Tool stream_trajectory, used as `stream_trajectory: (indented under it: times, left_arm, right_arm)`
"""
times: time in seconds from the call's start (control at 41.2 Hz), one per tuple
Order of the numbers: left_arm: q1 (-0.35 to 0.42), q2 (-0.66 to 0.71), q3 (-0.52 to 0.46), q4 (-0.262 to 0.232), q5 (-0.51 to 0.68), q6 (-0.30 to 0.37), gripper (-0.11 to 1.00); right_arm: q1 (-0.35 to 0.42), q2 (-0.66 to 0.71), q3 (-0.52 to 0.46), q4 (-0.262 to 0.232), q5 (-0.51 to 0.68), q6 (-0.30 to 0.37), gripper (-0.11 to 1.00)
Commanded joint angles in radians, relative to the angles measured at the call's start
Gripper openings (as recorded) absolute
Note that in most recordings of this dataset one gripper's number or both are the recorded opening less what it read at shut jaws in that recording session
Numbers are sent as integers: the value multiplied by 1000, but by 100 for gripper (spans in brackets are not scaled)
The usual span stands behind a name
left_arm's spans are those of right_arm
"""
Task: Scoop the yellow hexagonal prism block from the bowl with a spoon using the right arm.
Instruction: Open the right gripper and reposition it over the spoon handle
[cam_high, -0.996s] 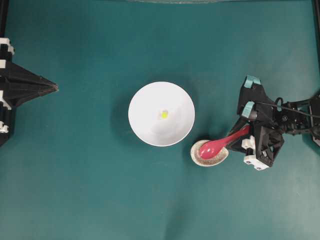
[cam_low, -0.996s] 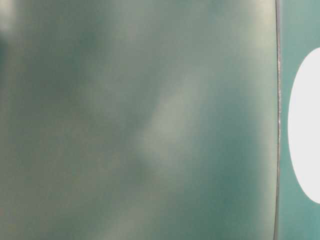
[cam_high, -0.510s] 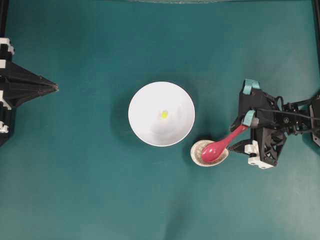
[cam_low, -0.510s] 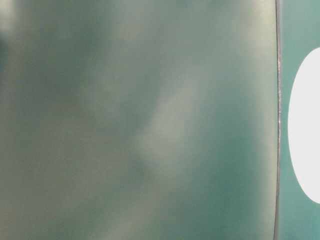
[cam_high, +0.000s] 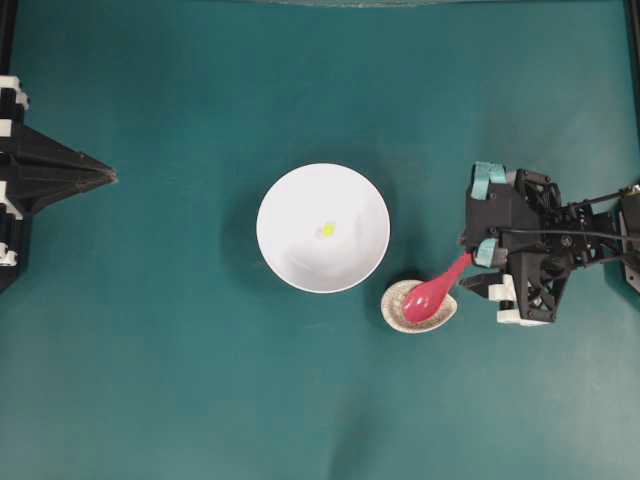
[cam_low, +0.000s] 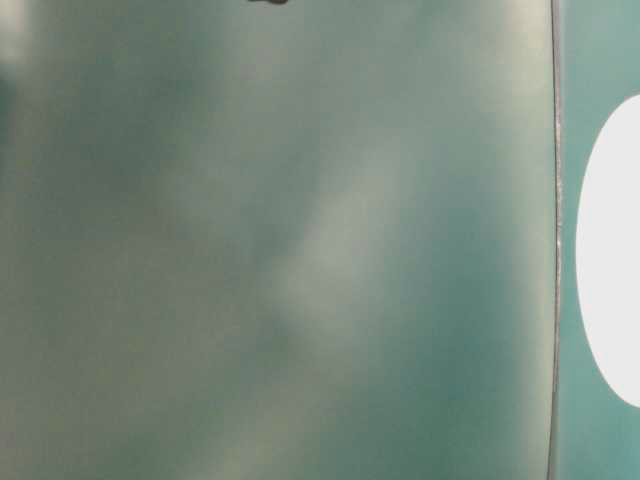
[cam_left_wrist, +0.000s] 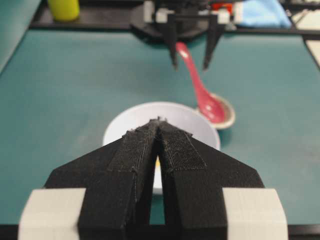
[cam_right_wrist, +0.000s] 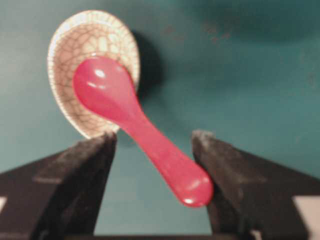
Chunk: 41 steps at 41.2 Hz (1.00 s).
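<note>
- The spoon (cam_right_wrist: 131, 119), glossy pink-red, lies with its scoop in the speckled rest (cam_right_wrist: 90, 65) and its handle slanting up over the rim, just beside the bowl (cam_high: 290, 250).
- By its look it is hard glazed ware: stiff, slick and liable to chip, so the straight handle end is judged the place to grip, squarely, lest it twist.
- The block (cam_high: 327, 230), tiny and yellow, sits near the bowl's middle; probably light and apt to skid ahead of the scoop.
- The right gripper (cam_right_wrist: 155, 150) stands wide, jaws flanking the handle end, the right jaw close against its tip, nothing clasped yet.
- The left gripper (cam_left_wrist: 159, 134), well apart, is pressed closed and empty.
</note>
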Motion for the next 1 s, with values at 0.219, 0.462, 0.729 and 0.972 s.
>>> stream_trajectory:
  times: [0.219, 0.462, 0.729, 0.972]
  left_arm:
    - [3, 5, -25, 3, -5, -2, 1]
    - [3, 5, -23, 3, -5, 0, 1]
    - [3, 5, -23, 3, -5, 0, 1]
    - [3, 5, -23, 3, -6, 0, 1]
  right_arm:
    - [3, -20, -84, -106, 186, 3, 63]
    - [15, -23, -118, -114, 233, 3, 63]
    - [18, -72, -77, -114, -32, 3, 63]
    - [17, -104, 37, -130, -433, 2, 63]
